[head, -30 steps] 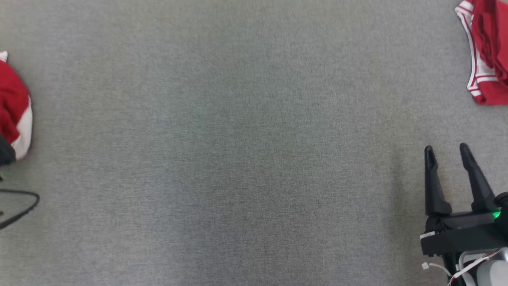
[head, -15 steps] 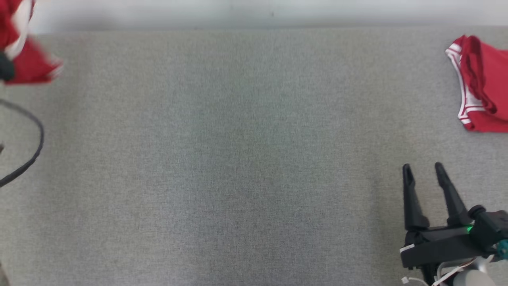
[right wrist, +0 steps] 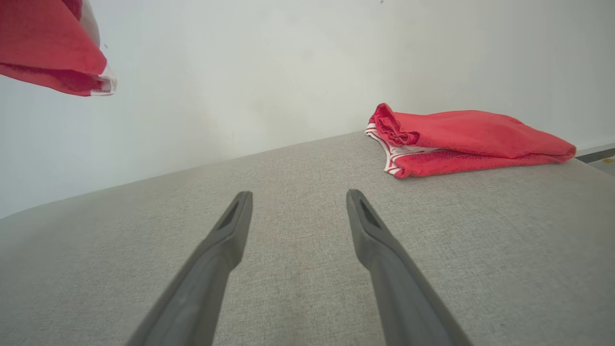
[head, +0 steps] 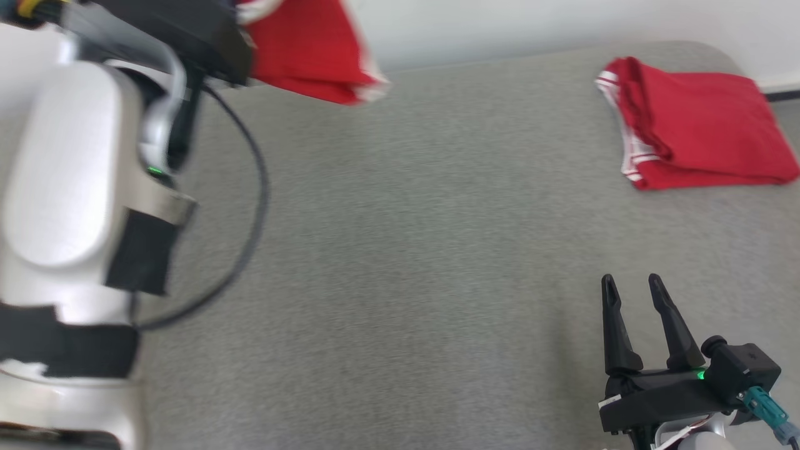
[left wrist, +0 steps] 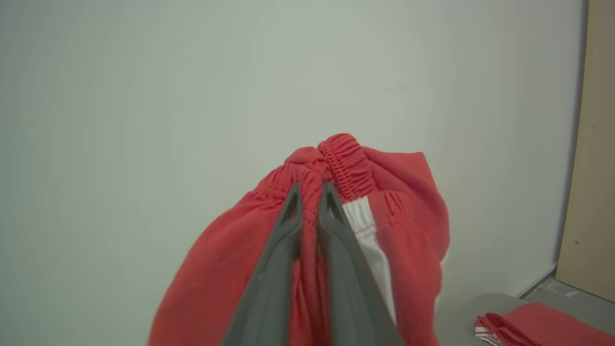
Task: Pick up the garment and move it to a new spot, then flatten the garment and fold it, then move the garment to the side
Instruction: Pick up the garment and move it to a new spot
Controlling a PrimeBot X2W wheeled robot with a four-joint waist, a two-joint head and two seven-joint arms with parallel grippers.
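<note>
A grey padded surface [head: 406, 250] is seen across the head view, with a pale wall [left wrist: 144, 96] behind it. The left arm [head: 62, 187] is raised at the left of that view, and a dark cable [head: 259, 206] loops beside it.

The garment [head: 306, 50] is held in the air above the surface's far left part, clear of the cloth. It is red with a white side stripe. In the left wrist view its gathered elastic waistband is bunched at the fingertips, and the rest is draped back along the fingers, so its long axis lies along them. The left gripper [left wrist: 311, 186] is clamped narrowly on that waistband.

A second garment [head: 706, 125], red with white edging, lies folded on the far right of the surface, its long axis running left to right.

The right gripper [head: 631, 279] is held low over the near right of the surface, its fingers spread apart with nothing between them.
</note>
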